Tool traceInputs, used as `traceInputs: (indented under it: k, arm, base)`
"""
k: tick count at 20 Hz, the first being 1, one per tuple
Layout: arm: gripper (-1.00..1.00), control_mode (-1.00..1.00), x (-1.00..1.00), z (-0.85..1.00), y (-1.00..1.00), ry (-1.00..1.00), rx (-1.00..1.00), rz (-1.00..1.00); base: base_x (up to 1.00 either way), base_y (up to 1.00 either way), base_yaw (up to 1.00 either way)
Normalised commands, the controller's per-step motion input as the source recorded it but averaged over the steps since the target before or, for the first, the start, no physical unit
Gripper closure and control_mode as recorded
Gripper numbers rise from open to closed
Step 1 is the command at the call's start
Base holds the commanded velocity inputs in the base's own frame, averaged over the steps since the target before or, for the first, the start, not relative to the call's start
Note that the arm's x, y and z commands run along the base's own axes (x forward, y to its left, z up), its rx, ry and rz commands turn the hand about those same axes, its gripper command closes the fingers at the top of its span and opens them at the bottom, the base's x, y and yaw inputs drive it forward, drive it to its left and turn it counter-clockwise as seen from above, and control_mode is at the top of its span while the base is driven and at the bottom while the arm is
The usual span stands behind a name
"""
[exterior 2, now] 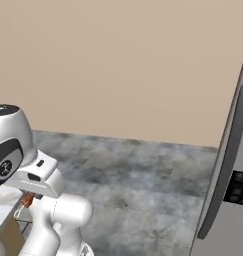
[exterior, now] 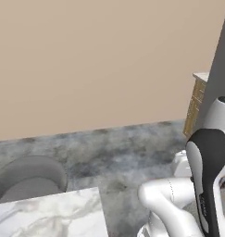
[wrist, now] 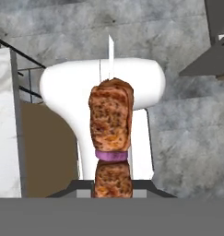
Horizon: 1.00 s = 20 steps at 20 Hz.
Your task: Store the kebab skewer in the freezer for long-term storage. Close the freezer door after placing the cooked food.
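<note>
There are no words, numbers, labels or signs to read here. The dark panel [exterior 2: 238, 188] on the grey fridge door has small buttons, but they are too blurry to make out.

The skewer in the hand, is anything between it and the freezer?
No: the skewer is gripped in the shut fingers, and the freezer door at the right of the right base view looks open, so it doesn't block the way in. The floor between looks bare.
</note>
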Motion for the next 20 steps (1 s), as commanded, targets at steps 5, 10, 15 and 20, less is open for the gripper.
traceInputs:
  k: [5,10,15,20]
  arm:
    - [1.00,1.00,0.00,0.00,0.00,0.00,0.00,0.00]
    - [1.00,1.00,0.00,0.00,0.00,0.00,0.00,0.00]
    - [1.00,1.00,0.00,0.00,0.00,0.00,0.00,0.00]
    - [1.00,1.00,0.00,0.00,0.00,0.00,0.00,0.00]
  base:
    - [0.91,0.00,0.06]
    - [1.00,0.00,0.00]
    - [1.00,0.00,-0.02]
    - [0.99,-0.01,-0.36]
